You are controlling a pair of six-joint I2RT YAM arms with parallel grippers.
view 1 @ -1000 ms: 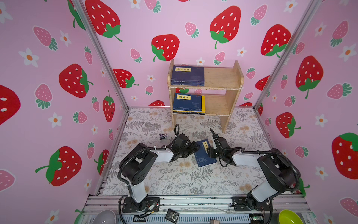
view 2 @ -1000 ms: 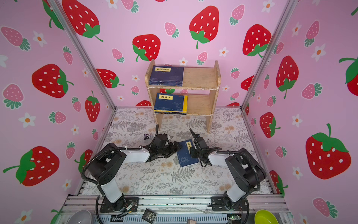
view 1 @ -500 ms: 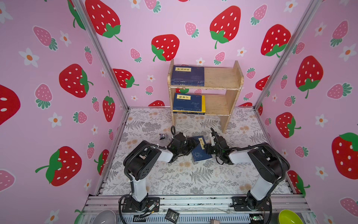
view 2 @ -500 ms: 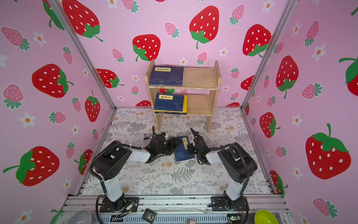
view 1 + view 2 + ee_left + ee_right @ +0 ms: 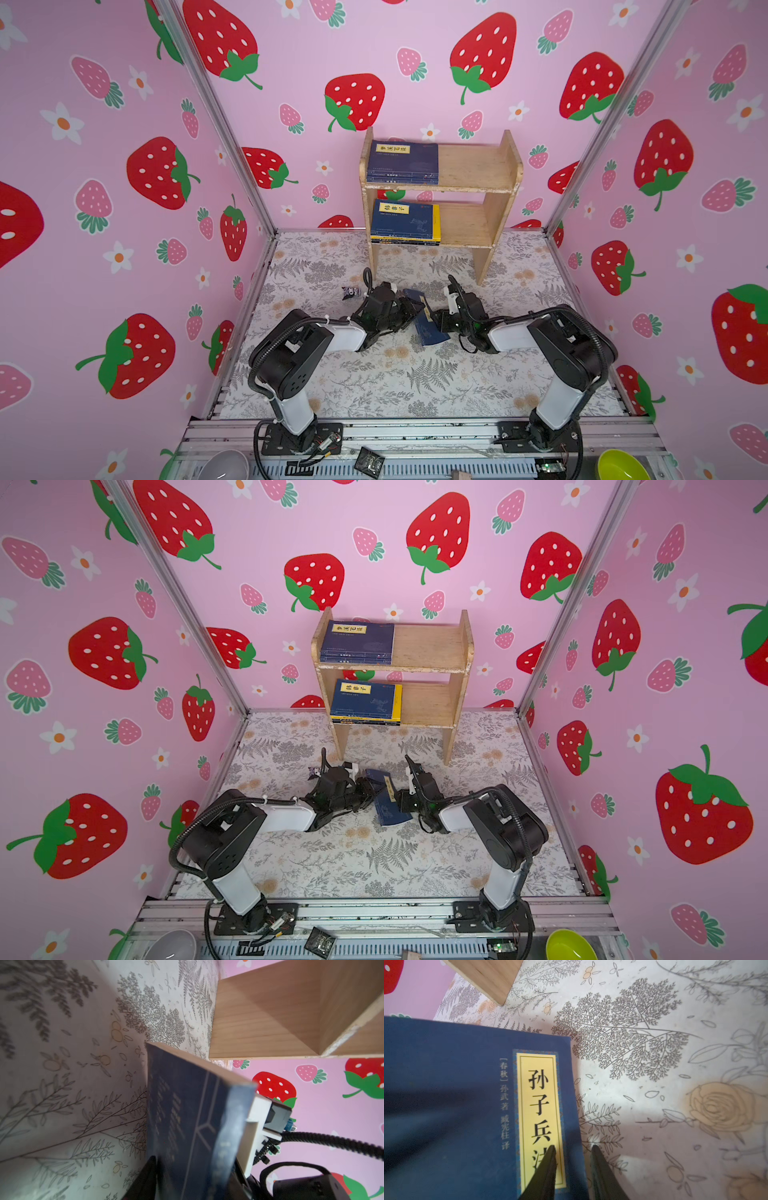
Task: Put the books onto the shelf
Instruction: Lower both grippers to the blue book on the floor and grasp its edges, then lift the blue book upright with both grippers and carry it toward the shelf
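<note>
A navy book [image 5: 424, 322] [image 5: 388, 806] with a yellow title label stands tilted on the mat in front of the shelf [image 5: 473, 166] [image 5: 428, 646], between both grippers. My left gripper [image 5: 411, 309] [image 5: 368, 789] is shut on its left edge; in the left wrist view the book [image 5: 187, 1115] fills the jaws of the left gripper [image 5: 193, 1180]. My right gripper [image 5: 436, 318] [image 5: 573, 1147] pinches the book's [image 5: 456, 1095] right edge, one finger on the label, one under the edge. More books lie on the top tier [image 5: 402, 162] and the lower tier [image 5: 405, 220].
A tiny dark figurine [image 5: 351, 292] [image 5: 314, 772] stands on the mat just left of the left gripper. The shelf's legs [image 5: 488, 976] are close behind the book. A grey bowl [image 5: 222, 467] and a green bowl [image 5: 619, 465] sit beyond the front rail.
The left jaws have closed onto the book's left edge. The book, flat on the mat a second ago, now stands tilted and has shifted slightly left and towards the shelf.
</note>
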